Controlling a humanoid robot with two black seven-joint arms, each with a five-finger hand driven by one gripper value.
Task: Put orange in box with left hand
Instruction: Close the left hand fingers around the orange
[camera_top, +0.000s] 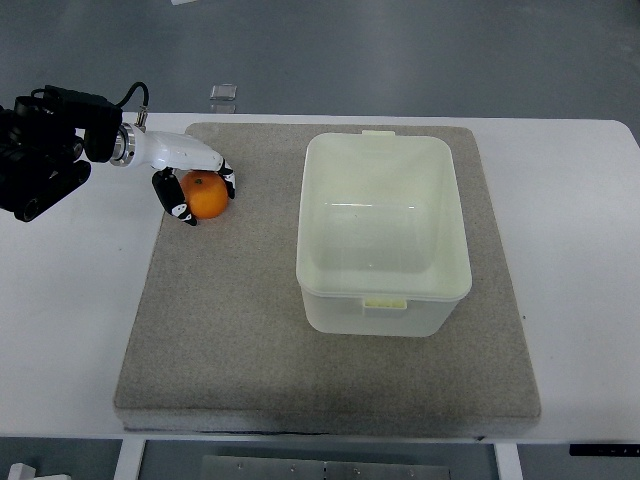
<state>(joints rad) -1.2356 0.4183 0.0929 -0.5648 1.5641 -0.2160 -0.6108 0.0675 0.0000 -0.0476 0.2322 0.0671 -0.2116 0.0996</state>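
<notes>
Fingers (178, 208) of your left hand (192, 180) clasp the round orange (208, 196); the pale translucent plastic box (320, 240) lies open to its right.

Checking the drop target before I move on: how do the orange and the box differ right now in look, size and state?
The orange is small, round and bright orange; the box is far larger, rectangular and pale translucent white. The orange sits near the mat's far left corner with the left hand's fingers curled around it; the box stands free to the right, touched by nothing. The box is open-topped and looks empty. Both rest over the same grey mat.
</notes>
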